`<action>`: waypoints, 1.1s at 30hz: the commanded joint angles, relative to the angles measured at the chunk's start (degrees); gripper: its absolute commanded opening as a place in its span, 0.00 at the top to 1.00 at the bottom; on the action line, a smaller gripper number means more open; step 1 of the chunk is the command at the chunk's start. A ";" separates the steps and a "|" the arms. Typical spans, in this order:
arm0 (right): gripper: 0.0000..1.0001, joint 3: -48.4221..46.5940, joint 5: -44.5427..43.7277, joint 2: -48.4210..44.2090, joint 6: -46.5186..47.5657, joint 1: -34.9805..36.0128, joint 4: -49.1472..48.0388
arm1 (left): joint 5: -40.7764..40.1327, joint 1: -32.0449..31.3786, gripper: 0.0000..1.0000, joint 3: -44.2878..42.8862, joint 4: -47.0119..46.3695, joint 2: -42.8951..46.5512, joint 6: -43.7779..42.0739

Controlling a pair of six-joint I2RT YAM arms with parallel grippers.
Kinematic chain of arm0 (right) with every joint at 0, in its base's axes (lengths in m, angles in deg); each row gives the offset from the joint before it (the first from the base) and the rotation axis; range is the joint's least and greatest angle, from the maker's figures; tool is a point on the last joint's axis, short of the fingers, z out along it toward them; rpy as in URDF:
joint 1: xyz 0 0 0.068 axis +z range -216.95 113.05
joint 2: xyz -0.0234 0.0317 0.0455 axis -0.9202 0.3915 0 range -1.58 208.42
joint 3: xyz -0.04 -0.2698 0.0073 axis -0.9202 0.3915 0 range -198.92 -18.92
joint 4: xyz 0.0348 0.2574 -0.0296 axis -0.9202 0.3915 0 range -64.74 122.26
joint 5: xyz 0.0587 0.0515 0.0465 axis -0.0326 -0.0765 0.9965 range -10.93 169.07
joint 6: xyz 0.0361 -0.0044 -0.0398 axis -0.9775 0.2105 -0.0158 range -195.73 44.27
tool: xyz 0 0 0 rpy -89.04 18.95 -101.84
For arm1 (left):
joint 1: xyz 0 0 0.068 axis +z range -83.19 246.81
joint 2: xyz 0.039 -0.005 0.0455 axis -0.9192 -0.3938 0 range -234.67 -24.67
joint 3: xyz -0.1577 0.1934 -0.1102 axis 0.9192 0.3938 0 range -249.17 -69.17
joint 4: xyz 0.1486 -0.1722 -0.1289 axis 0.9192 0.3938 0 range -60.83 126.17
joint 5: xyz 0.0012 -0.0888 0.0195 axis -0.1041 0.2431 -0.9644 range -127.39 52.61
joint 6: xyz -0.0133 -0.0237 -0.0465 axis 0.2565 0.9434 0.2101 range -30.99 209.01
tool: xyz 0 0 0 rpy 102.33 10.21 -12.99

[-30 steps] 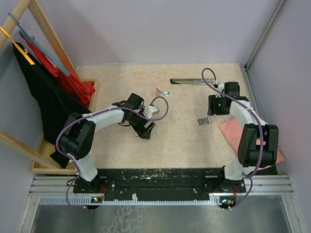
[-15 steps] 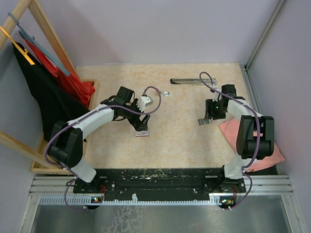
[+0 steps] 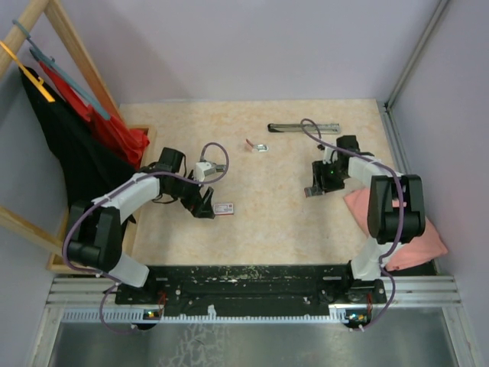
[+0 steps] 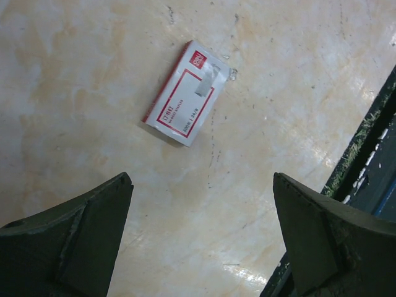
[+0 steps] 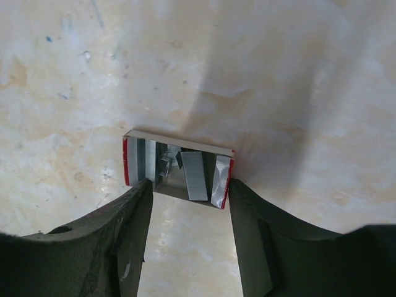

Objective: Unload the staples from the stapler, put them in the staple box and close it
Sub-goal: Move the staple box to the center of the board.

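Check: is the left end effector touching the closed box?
Apart. The left wrist view shows the closed box lying flat beyond the open left end effector, with bare table between it and both fingers.

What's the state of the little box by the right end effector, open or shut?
Open: the right wrist view shows the box as an uncovered tray, grey staples lying inside.
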 commanded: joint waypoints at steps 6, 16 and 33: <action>0.47 -0.66 7.07 1.65 1.73 6.92 1.24 | 5.30 -0.14 0.00 2.36 0.26 -0.14 -1.53; 0.44 -1.64 6.20 -3.51 11.03 11.86 2.20 | 5.42 0.94 0.00 1.97 0.61 -1.50 -1.59; 0.29 -3.64 12.66 -4.66 32.94 13.95 -4.19 | 13.62 4.52 0.00 1.25 0.72 -5.87 -1.91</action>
